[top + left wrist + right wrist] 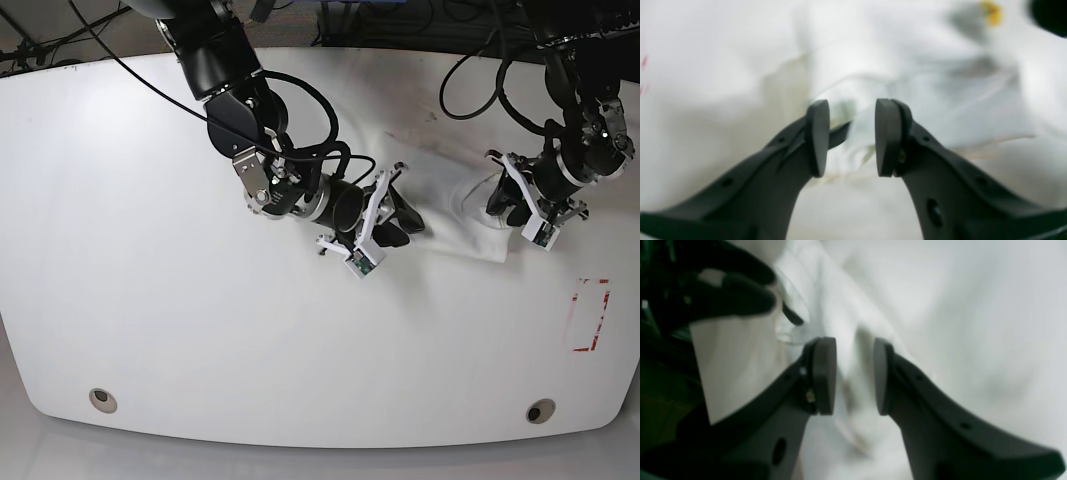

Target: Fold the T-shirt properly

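Currently both my grippers, left gripper and right gripper, hover with fingers apart over the white cotton T-shirt on the white desk.

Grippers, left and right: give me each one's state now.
Left gripper: fingers apart, T-shirt fabric between them; a grip cannot be told.
Right gripper: fingers apart over white cloth; a grip cannot be told.

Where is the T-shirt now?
In the base view, the T-shirt lies bunched on the table's right half, between the two grippers, above the red marking.
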